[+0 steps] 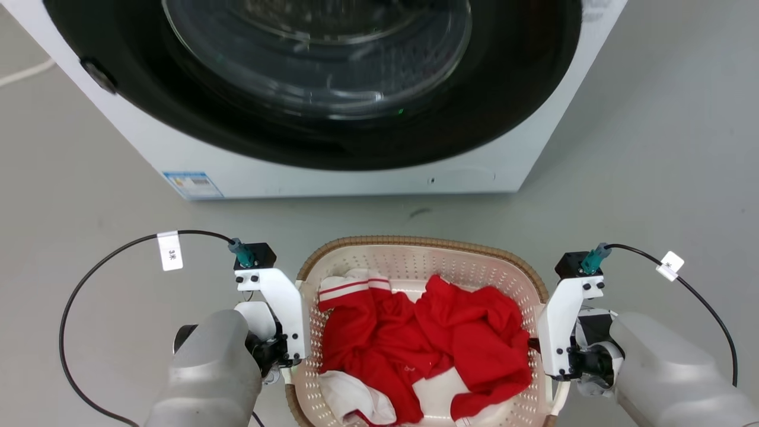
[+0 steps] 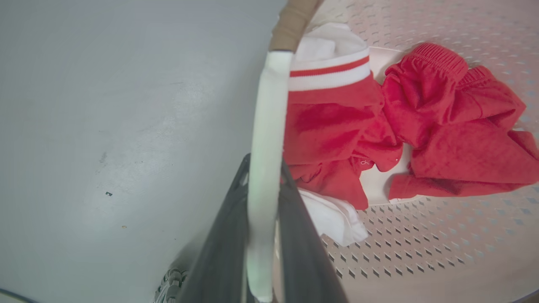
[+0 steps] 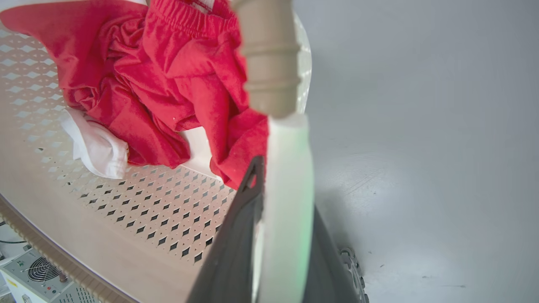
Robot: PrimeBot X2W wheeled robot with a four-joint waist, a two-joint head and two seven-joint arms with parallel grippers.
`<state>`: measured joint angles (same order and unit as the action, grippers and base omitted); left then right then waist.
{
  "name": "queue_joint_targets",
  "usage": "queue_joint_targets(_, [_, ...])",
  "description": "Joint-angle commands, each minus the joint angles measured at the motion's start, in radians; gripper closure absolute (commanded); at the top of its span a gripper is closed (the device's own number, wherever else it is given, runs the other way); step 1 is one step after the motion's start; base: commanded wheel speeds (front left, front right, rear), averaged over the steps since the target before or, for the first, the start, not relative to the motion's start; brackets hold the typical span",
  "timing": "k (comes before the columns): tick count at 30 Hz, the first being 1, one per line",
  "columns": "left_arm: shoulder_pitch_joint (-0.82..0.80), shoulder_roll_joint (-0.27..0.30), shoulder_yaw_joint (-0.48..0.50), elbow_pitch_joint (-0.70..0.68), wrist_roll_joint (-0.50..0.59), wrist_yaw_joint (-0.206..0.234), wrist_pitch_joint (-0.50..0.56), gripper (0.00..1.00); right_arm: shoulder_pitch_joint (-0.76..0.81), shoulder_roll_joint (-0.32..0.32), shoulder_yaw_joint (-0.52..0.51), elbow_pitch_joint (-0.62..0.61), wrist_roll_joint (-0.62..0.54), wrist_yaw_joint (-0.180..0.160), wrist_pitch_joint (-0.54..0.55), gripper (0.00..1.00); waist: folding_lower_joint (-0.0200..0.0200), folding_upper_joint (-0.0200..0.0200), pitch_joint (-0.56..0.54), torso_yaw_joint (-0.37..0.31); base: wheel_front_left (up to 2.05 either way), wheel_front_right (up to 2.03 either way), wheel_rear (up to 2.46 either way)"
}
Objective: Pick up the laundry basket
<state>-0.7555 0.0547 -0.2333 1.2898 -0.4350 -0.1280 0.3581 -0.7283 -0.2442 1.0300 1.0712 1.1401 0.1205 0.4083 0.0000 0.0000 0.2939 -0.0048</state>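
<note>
Cream-white perforated plastic with a brown woven-look rim: that is the laundry basket (image 1: pixel 415 264), low in the middle of your head view, just in front of the washing machine (image 1: pixel 356 178) and parted from it by a strip of grey floor (image 1: pixel 652 178). The machine's dark round door ring and glass take up the top of that view, with a blue label (image 1: pixel 193 185) at its lower left corner. A heap of red clothes (image 1: pixel 415 344) and a white cloth (image 1: pixel 356 403) lie in the basket, below its rim. Your left pincer (image 1: pixel 284 356) is at the basket's left edge and your right pincer (image 1: pixel 551 359) at its right edge; a black cable (image 1: pixel 77 296) loops out over the floor from each wrist, and grey floor runs wide to both sides. In the left wrist view the two dark fingers (image 2: pixel 303 235) stand one on each side of the basket's pale rim strip, closed onto it, with bare grey floor on the outer side and the red clothes on the inner side. In the right wrist view that pincer's fingers (image 3: pixel 236 244) grip the opposite rim the same way, just below where the pale strip meets the brown band; a red fold lies just beside the inner finger's tip, and a grey box (image 3: pixel 38 269) with a fan grille shows past the basket's near edge.
</note>
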Motion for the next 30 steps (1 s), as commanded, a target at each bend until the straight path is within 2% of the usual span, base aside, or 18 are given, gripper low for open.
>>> queue_joint_targets(1, [-0.013, -0.004, -0.003, -0.001, -0.013, -0.001, 0.029, 1.00, -0.009, 0.005, 0.011, -0.009, 0.016, 0.018, 0.027, 1.00, 0.0000, 0.0000, -0.062, -0.001, 0.00, 0.00, 0.00])
queue_joint_targets(10, [0.000, -0.003, -0.036, -0.004, -0.057, -0.002, 0.183, 1.00, -0.021, 0.014, 0.026, 0.015, 0.084, 0.018, 0.175, 1.00, 0.0000, 0.0000, -0.192, -0.012, 0.00, 0.00, 0.00])
queue_joint_targets(19, [0.047, 0.017, -0.058, -0.002, -0.100, -0.003, 0.308, 1.00, 0.013, 0.032, 0.037, 0.032, 0.121, 0.018, 0.237, 1.00, 0.0000, 0.0000, -0.270, -0.013, 0.00, 0.00, 0.00])
queue_joint_targets(30, [0.094, 0.036, -0.075, -0.019, -0.135, -0.003, 0.315, 1.00, 0.038, 0.066, 0.049, 0.063, 0.144, 0.018, 0.243, 1.00, 0.0000, 0.0000, -0.307, -0.014, 0.00, 0.00, 0.00])
